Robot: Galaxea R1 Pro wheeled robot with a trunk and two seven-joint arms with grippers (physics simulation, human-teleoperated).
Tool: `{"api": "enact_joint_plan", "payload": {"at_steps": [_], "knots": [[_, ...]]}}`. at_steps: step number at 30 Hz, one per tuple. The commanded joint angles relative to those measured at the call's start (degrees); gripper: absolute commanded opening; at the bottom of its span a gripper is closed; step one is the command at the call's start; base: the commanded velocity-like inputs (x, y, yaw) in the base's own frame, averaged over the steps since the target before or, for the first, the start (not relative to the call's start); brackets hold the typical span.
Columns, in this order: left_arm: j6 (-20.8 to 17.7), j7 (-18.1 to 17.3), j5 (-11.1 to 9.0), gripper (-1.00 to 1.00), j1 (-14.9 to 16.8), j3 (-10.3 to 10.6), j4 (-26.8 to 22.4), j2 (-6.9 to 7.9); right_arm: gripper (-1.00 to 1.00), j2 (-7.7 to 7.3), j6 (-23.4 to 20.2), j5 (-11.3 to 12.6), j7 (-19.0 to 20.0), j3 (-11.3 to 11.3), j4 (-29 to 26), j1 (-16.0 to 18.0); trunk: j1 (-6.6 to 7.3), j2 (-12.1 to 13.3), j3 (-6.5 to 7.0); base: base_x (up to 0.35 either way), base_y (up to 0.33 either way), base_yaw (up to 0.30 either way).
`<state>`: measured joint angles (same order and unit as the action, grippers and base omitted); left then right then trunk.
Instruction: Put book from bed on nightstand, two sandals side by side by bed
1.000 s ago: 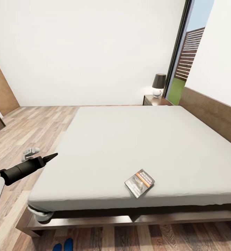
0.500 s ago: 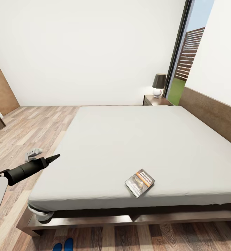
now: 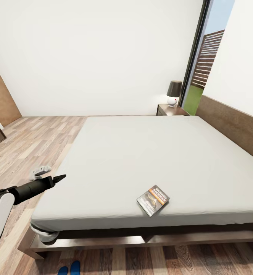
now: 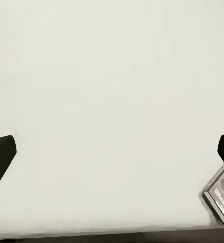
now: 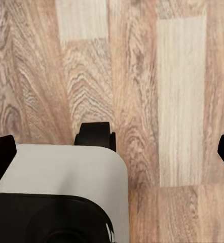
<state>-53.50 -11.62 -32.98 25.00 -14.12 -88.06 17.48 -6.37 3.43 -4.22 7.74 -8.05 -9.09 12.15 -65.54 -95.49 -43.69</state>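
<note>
The book [image 3: 153, 200] lies flat on the light-grey bed [image 3: 149, 160], near its front edge, and shows again at the edge of the left wrist view as the book [image 4: 221, 196]. My left gripper [image 3: 60, 178] hovers at the bed's front left corner, well left of the book. Its fingertips [image 4: 1, 156] stand wide apart over the mattress, so it is open and empty. My right gripper [image 5: 112, 152] is open above the wood floor, over my own base. Two blue sandals [image 3: 70, 269] poke in side by side at the bottom edge, on the floor before the bed. A nightstand [image 3: 171, 110] stands at the bed's far side.
A dark-shaded lamp [image 3: 174, 93] sits on the nightstand beside the tall window [image 3: 202, 68]. A small grey part of my left arm shows left of the bed. A pale rounded thing [image 3: 46, 233] sits under the bed's front left corner. The headboard [image 3: 233, 126] runs along the right.
My left arm has sunk a little and edged toward the bed corner. The book and sandals have not moved.
</note>
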Motion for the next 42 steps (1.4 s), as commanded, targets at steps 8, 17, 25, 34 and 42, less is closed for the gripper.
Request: {"api": "enact_joint_plan", "payload": {"at_steps": [8,17,25,34,42], "knots": [[-0.5,7.0,2.7,1.00,0.0,1.7,2.2,0.21,1.00,0.06,-0.1,-0.3,0.5,-0.4,-4.9,0.1,0.01,0.0,-0.05,0.000,0.000,0.000],[0.6,9.8,11.6,1.00,-0.1,2.5,8.5,0.07,1.00,0.11,-0.1,-0.1,0.8,-0.4,-8.2,0.1,0.01,0.0,-0.05,0.000,0.000,0.000],[5.3,10.3,19.8,1.00,-0.1,2.8,17.6,-0.03,1.00,0.32,-0.2,0.0,3.0,-0.4,-9.1,0.1,0.01,0.0,-0.05,0.000,0.000,0.000],[13.1,10.4,25.6,1.00,0.0,3.1,30.8,-0.06,1.00,0.49,-0.1,0.1,8.4,-0.4,-9.4,0.1,0.01,0.0,-0.05,0.000,0.000,0.000],[20.9,9.6,27.2,1.00,0.0,3.3,41.8,0.03,1.00,0.44,-0.2,0.0,13.7,-0.4,-9.5,0.2,0.01,0.0,-0.05,0.000,0.000,0.000]]}}
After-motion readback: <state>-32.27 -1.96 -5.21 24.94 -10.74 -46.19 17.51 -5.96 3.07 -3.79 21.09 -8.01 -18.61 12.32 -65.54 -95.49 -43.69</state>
